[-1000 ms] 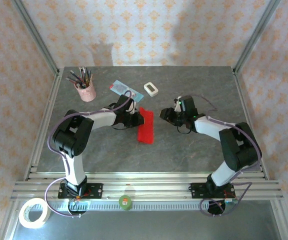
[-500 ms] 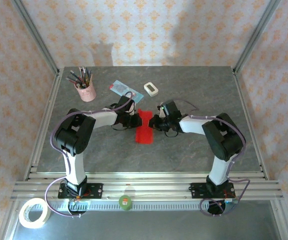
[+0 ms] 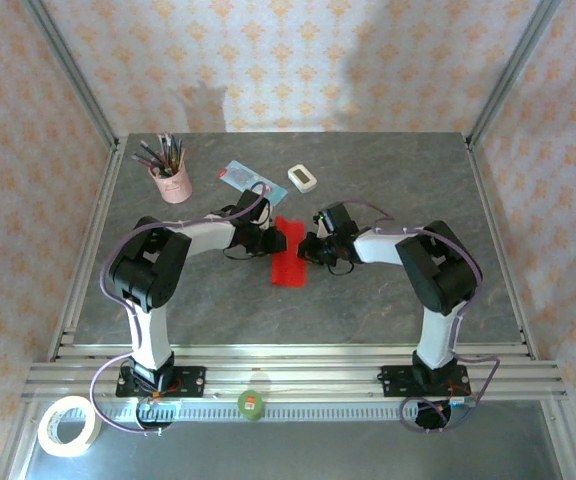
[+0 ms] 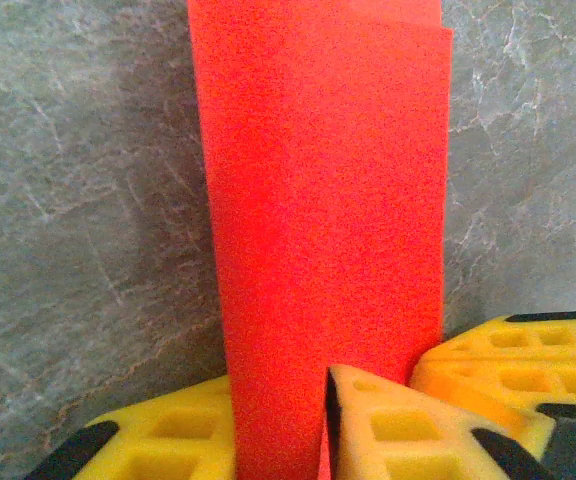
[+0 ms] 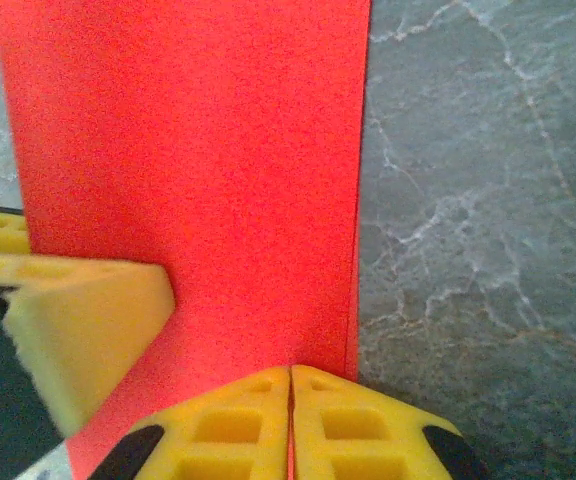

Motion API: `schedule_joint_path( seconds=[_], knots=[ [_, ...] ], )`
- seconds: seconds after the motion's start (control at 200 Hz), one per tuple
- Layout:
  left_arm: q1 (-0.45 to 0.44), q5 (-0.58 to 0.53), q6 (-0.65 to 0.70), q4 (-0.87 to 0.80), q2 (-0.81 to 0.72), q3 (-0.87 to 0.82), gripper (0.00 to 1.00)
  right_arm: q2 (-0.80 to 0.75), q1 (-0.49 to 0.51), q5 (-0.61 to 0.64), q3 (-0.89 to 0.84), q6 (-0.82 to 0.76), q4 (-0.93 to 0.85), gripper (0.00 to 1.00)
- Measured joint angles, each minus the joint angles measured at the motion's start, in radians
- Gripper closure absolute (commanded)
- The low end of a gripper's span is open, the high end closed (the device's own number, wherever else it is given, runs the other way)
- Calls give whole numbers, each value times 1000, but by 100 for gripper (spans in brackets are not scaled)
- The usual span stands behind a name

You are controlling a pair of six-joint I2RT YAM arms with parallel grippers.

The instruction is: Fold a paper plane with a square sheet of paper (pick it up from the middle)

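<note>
While the right jaws clamp the red paper [image 3: 289, 265], the left jaws (slightly apart) straddle it.

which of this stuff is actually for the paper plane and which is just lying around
For the job:
- square sheet of paper, already folded narrow
- left gripper and right gripper, both at its edges

Just lying about:
- pink cup of pens
- light blue card
- white block
- tape roll
</note>
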Motion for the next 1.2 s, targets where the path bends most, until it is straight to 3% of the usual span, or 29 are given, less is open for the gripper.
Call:
schedule_joint_path(
  seconds=[0.195, 0.49, 0.846, 1.201],
  knots=[
    [2, -44, -13, -21, -69, -34, 54, 2, 0, 7, 5, 14, -6, 90],
    [1, -47, -44, -14, -126, -129, 52, 11, 0, 6, 17, 36, -6, 89],
    [-5, -96, -101, -2, -105, -123, 70, -13, -3, 14, 23, 86, -3, 80],
    [-16, -151, -161, -56, -79, -84, 70, -184, -74, 71, -50, 148, 107, 79]
  ],
)
